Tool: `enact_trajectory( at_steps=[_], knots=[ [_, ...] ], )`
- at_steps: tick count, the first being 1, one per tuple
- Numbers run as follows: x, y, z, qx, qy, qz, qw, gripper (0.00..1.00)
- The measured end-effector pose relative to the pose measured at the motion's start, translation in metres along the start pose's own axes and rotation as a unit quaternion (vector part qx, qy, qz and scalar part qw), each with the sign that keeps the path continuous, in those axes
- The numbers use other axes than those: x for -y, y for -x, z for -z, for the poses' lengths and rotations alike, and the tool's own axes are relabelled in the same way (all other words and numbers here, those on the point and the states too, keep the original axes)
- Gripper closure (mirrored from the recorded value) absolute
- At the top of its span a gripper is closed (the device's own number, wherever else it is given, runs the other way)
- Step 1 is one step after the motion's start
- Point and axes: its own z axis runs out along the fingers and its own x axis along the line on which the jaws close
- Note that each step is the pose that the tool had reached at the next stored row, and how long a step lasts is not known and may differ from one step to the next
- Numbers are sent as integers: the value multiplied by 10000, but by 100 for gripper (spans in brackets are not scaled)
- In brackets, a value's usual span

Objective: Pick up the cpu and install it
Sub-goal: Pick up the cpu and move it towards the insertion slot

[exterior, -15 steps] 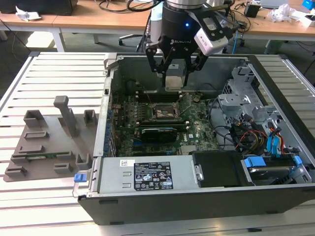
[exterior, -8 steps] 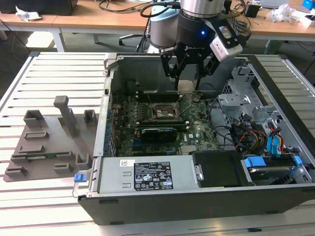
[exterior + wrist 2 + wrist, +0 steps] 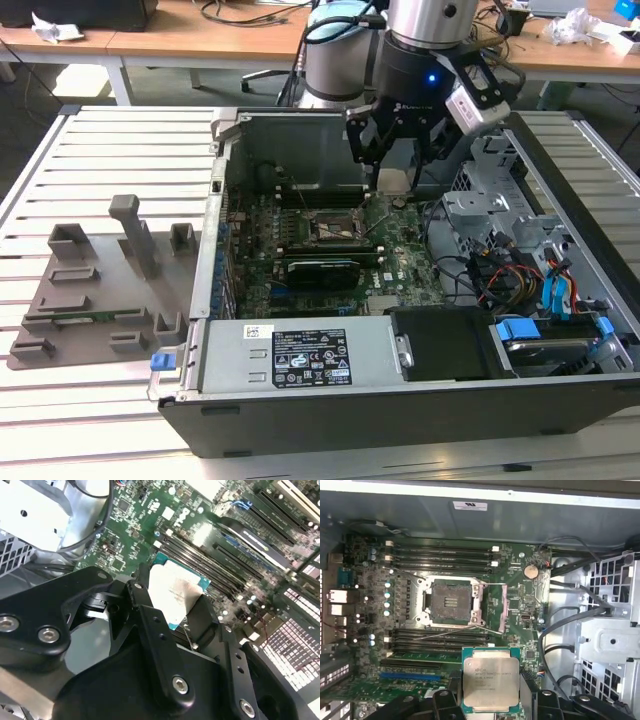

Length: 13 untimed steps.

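Black fingers (image 3: 150,615) of the gripper (image 3: 176,605) pinch the cpu (image 3: 490,677) by two opposite edges, holding it flat and clear above the motherboard (image 3: 520,595) inside the open computer case (image 3: 330,420). Everything turns on the socket (image 3: 452,600) — frame open, nothing seated. The chip hangs off to one side of it, across a bank of memory slots (image 3: 435,642), its edges roughly square to the socket's. Seen from outside, the gripper stands toward the exterior view's right of the socket — and well above it.
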Motion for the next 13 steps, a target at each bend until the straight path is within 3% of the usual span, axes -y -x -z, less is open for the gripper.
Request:
enact_trajectory(
  at_steps=[13],
  knots=[
    [-6,310,-159,-5,-5,0,10000,45]
  ],
)
